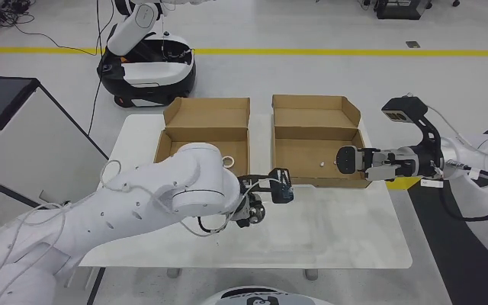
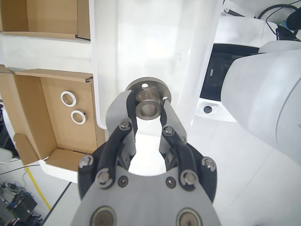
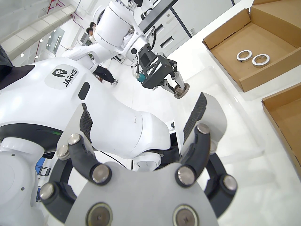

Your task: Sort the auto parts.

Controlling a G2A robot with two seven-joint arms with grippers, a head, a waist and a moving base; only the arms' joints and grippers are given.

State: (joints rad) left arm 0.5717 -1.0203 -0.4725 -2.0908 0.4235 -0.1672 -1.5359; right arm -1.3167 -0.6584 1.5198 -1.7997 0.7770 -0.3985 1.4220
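My left gripper (image 2: 148,109) is shut on the hub of a grey metal flanged bushing (image 2: 147,99), held well above the white table (image 1: 328,229) in front of the two cardboard boxes. In the right wrist view the same left gripper (image 3: 176,88) grips the bushing (image 3: 183,92) from the side. The left box (image 1: 204,141) holds two white-faced metal rings (image 2: 69,98) (image 2: 78,116), seen again as rings (image 3: 243,55) (image 3: 260,60). My right gripper (image 3: 141,118) is open and holds nothing. It hangs at the front edge of the right box (image 1: 316,122), as right gripper (image 1: 347,160).
Two small pale bits (image 1: 323,163) lie on the right box's floor. Both boxes have raised back flaps. Another white robot (image 1: 149,65) stands on the floor behind the table, and a dark-topped stand (image 1: 23,137) sits off the table's left side.
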